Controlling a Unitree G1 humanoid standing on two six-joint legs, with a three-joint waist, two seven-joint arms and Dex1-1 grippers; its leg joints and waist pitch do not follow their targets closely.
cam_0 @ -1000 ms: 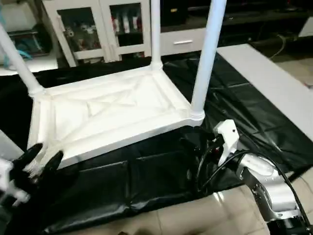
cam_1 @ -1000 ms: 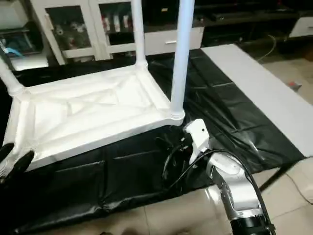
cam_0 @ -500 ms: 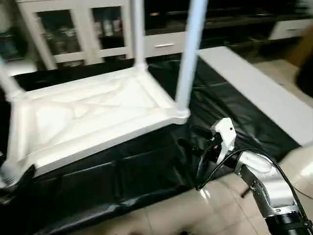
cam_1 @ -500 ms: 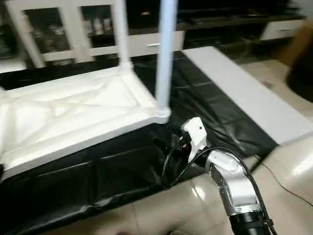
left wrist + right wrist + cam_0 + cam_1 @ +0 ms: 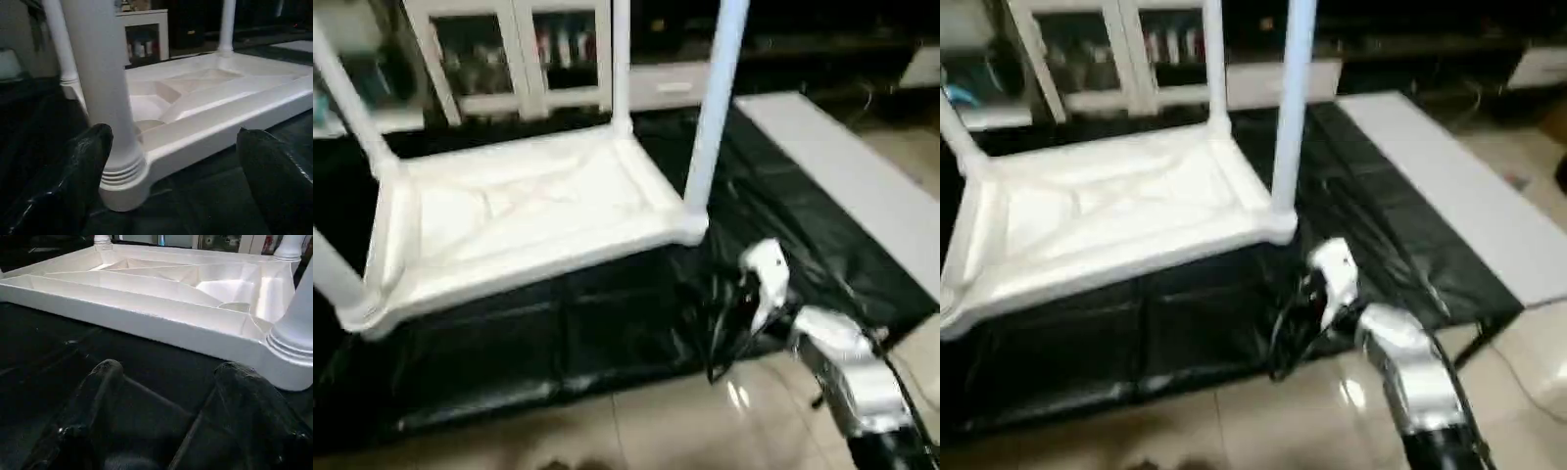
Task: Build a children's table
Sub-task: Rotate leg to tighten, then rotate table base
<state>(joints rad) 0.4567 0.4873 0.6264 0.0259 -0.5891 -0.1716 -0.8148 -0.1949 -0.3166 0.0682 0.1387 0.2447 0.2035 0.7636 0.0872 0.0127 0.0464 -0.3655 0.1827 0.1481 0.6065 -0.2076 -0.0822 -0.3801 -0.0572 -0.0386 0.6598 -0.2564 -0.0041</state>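
Left gripper (image 5: 171, 181): fingers spread wide, holding nothing, facing the near-left leg (image 5: 100, 93) with clear room only on its right. Children's table (image 5: 524, 211) lies inverted, left of centre in the head views, on the black-draped work table (image 5: 783, 211); four smooth white tubular legs stand up from round corner sockets, ribbed underside facing up. Its front rim sits back from the glossy, creased black drape's edge. Right gripper (image 5: 171, 377), lower right: partly open, empty, just short of the near-right socket (image 5: 288, 360).

Head cameras look down from above on the upturned table top (image 5: 519, 211); both wrist cameras view its rim low and close.
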